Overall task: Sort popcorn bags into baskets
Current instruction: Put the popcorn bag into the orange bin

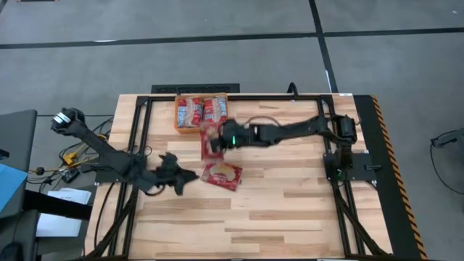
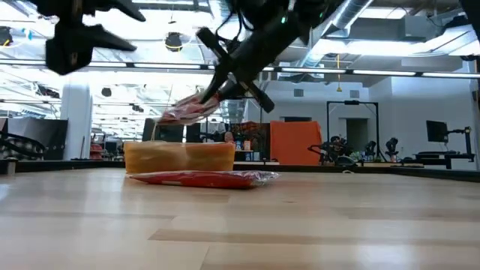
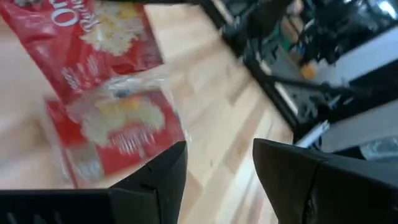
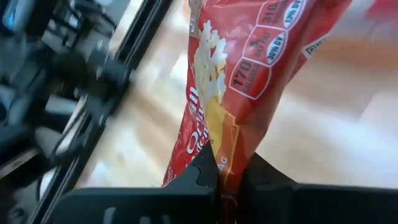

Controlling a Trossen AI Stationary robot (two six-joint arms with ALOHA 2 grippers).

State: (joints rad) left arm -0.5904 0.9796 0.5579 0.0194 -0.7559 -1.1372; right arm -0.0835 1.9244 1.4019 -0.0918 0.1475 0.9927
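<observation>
The right gripper (image 4: 227,171) hangs above the counter (image 1: 290,210), just near of the orange basket (image 1: 180,129). Its fingers pinch the edge of a red popcorn bag (image 4: 249,68), which hangs clear of the counter. The basket sits at the far edge and holds several bags (image 1: 203,110). Another bag (image 1: 221,175) lies flat on the counter, near of the lifted one. The left gripper (image 1: 185,176) is moving just left of this flat bag, fingers (image 3: 155,180) spread, holding nothing.
</observation>
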